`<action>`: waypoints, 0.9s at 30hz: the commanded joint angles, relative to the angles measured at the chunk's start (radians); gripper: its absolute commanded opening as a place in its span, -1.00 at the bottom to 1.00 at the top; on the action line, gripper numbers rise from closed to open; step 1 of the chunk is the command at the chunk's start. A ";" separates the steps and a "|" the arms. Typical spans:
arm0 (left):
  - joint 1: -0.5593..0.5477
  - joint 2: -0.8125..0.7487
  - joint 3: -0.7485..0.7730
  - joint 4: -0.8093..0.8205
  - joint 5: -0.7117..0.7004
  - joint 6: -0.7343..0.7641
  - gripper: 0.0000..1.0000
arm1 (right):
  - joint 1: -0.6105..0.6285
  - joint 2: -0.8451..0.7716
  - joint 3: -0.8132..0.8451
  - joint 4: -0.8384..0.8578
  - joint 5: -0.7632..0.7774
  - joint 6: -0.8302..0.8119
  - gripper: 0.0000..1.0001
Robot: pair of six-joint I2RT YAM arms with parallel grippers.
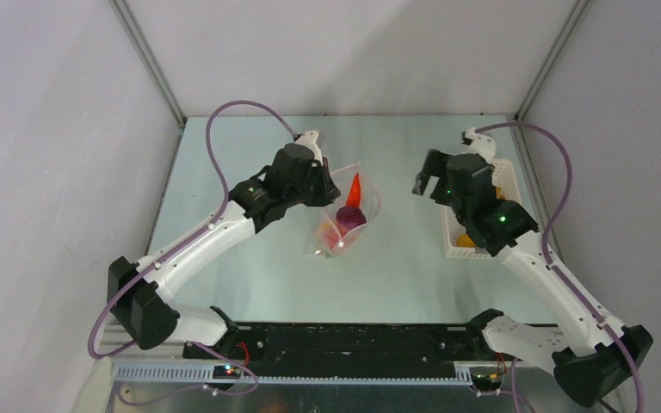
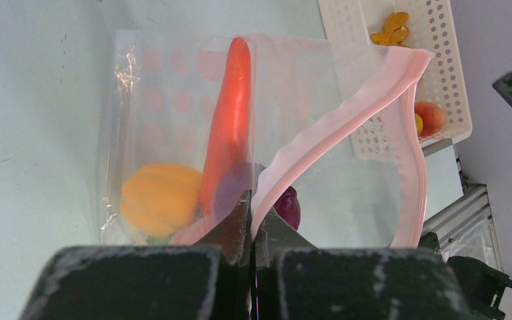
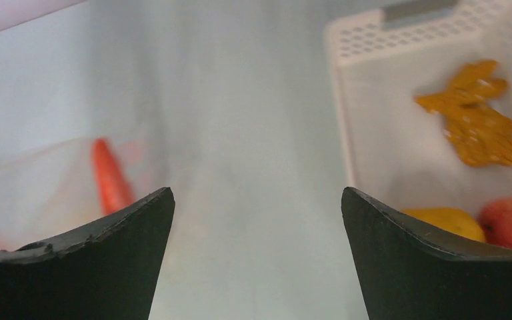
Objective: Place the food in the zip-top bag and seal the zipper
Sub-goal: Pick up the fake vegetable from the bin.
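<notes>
The clear zip-top bag [image 1: 349,215] with pink dots lies at mid-table, its mouth held open. My left gripper [image 1: 325,182] is shut on the bag's pink zipper strip [image 2: 347,113], pinching its near edge [image 2: 260,213]. Inside the bag are a red-orange carrot [image 2: 230,117], a yellow-orange pepper [image 2: 160,197] and a purple piece [image 2: 288,207]. The carrot [image 3: 110,175] also shows in the right wrist view. My right gripper [image 1: 423,179] is open and empty, above the table between the bag and the basket.
A white slotted basket [image 1: 452,241] stands at the right, partly under the right arm. It holds an orange butterfly-shaped piece [image 3: 477,123], a yellow piece [image 3: 443,220] and a red-peach fruit [image 3: 510,223]. Walls close in at the left, right and back.
</notes>
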 commanded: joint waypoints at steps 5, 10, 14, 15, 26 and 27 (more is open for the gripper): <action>-0.003 -0.060 0.026 0.023 -0.008 0.026 -1.00 | -0.288 -0.030 -0.076 -0.066 -0.057 0.072 0.99; -0.004 -0.064 0.020 0.020 -0.001 0.031 -1.00 | -0.420 -0.013 -0.112 -0.087 -0.123 0.073 0.99; -0.006 -0.061 0.021 0.021 0.012 0.032 -1.00 | -0.495 -0.016 -0.163 -0.071 -0.155 0.062 0.99; -0.005 -0.060 0.020 0.020 0.012 0.035 -1.00 | -0.508 -0.012 -0.178 -0.070 -0.174 0.058 0.99; -0.010 -0.040 0.031 0.018 0.021 0.035 -1.00 | -0.674 0.139 -0.218 -0.005 -0.317 -0.015 0.99; -0.010 -0.039 0.032 0.017 0.022 0.035 -1.00 | -0.684 0.149 -0.218 0.007 -0.323 -0.021 0.99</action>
